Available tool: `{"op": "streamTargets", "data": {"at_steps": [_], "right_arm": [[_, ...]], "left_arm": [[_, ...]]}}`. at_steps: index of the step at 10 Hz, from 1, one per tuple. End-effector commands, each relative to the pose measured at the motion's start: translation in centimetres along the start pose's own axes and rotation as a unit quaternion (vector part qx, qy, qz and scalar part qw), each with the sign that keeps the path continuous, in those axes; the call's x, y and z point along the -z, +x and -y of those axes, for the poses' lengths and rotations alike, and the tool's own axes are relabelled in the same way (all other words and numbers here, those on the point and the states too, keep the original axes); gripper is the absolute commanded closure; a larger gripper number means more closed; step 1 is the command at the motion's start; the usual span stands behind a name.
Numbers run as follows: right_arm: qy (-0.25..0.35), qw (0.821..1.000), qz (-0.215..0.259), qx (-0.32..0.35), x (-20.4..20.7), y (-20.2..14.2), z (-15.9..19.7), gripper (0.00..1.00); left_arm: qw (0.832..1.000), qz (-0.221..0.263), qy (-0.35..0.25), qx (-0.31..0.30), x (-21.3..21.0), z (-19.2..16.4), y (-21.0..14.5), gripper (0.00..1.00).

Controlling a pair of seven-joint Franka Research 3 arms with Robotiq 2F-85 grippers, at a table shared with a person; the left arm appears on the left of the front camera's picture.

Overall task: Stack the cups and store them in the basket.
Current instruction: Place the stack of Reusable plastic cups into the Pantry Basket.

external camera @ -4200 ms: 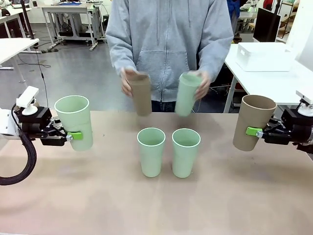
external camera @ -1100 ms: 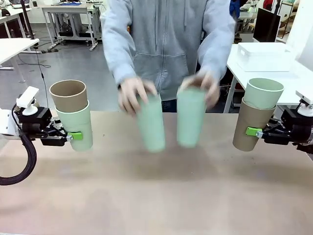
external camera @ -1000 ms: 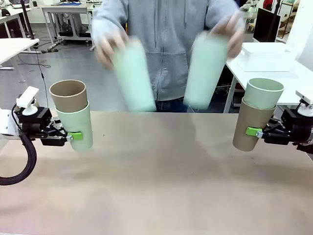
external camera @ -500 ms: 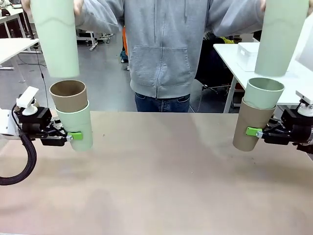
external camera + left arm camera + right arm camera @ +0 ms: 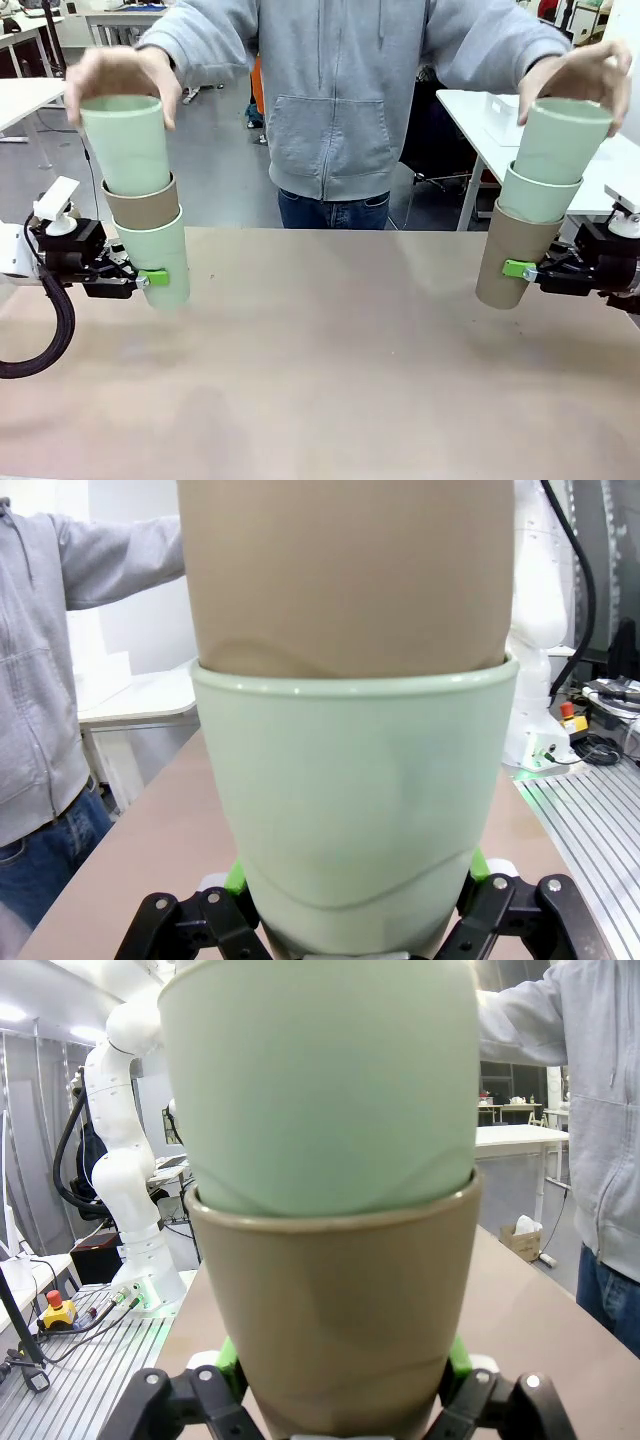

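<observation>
Out at both ends of the counter point(image 5: 330, 360) a third cup is going onto each stack. Half a second ago the person held two mint cups high above the grippers. Now the hand on the robot's left side point(image 5: 120, 72) has lowered the left top cup point(image 5: 128, 145) into the tan inner cup point(image 5: 143, 208), and the hand on the robot's right side point(image 5: 580, 78) has set the right top cup point(image 5: 560, 140) into the mint inner cup point(image 5: 538, 198). Both hands are still over the rims, and both top cups ride high, so I judge them not fully pressed home.

Neither arm has budged through this. The left gripper point(image 5: 150, 277) is clamped on the mint base cup point(image 5: 160, 255), green pads against its lower wall. The right gripper point(image 5: 520, 268) grips the tan base cup point(image 5: 508, 258) the same way. Both stacks stand upright.

All six cups now sit in two stacks of three, so the stacking looks nearly finished. Storing is untouched: the basket point(image 5: 503, 105) shows only as a white corner on the side table behind the person's arm, well apart from both grippers.
</observation>
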State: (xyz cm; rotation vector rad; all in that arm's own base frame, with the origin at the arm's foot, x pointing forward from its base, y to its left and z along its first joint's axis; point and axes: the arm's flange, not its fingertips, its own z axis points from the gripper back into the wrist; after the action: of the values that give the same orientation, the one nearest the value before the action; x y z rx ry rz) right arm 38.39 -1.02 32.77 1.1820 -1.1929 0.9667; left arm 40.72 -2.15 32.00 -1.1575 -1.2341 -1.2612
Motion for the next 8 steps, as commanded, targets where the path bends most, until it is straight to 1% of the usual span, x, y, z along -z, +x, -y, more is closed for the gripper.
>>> {"op": "streamTargets", "data": {"at_steps": [1, 8], "right_arm": [[0.0, 1.0, 0.0, -0.003, -0.01, 0.25, -0.04, 0.14], [0.0, 1.0, 0.0, -0.003, -0.01, 0.25, -0.04, 0.14]], "left_arm": [[1.0, 0.003, -0.002, 0.004, 0.05, -0.01, 0.34, 0.15], [1.0, 0.003, -0.002, 0.004, 0.05, -0.01, 0.34, 0.15]]}}
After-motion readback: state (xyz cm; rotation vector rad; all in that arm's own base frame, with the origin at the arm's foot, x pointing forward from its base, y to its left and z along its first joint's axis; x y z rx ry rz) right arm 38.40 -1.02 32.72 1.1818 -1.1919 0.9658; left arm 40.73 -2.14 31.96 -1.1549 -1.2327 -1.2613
